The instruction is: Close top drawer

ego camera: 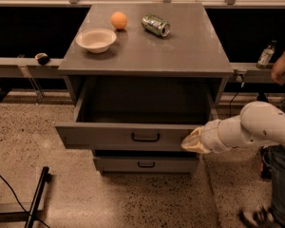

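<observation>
Top drawer [104, 136] was pulled well out of the grey cabinet [217, 90], with nothing visible inside it and its front overhanging the middle drawer [145, 164].

Risks, my read:
- Contact point was at the drawer front's right end, far off the black handle [145, 137]. An off-centre push could rack the drawer on its slides and jam it part way.
- The approach was angled, so the claw [194, 142] could slip off the right edge and hit the cabinet's side.
- A hard slam could roll the soda can [156, 24] or orange [118, 20] on the tabletop [190, 51]; the bowl [96, 39] less so.
- A person [280, 175] stood just right of the cabinet, close to the arm [256, 127].

Pose: the arm came in low from the cabinet's right, forearm sloping slightly down, pointing left along the drawer front rather than square into it. The claw was touching the front or just short of it; couldn't tell which. It was shut. It held nothing visible.
</observation>
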Robot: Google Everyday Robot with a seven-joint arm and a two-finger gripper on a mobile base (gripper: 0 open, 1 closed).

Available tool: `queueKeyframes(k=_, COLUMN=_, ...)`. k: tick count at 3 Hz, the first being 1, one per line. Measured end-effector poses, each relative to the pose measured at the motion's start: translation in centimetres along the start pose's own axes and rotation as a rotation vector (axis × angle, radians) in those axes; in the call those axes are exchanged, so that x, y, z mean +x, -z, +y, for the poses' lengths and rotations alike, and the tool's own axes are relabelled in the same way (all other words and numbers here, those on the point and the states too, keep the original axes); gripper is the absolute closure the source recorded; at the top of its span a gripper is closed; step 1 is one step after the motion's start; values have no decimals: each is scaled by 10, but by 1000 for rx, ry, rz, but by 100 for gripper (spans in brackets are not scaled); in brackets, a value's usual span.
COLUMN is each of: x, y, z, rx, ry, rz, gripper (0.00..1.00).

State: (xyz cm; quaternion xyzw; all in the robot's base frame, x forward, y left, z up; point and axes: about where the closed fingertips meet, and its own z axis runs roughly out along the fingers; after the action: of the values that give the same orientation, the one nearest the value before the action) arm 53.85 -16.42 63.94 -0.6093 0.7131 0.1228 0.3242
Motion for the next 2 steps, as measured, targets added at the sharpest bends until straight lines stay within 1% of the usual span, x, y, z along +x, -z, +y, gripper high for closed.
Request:
queueKeyframes(k=1, x=-3, y=-25, z=-16, rx=30, ry=37, rz=-23, gripper=100)
queueKeyframes(k=2, x=-3, y=-25, z=-16, rx=30, ry=37, rz=-23, gripper=100)
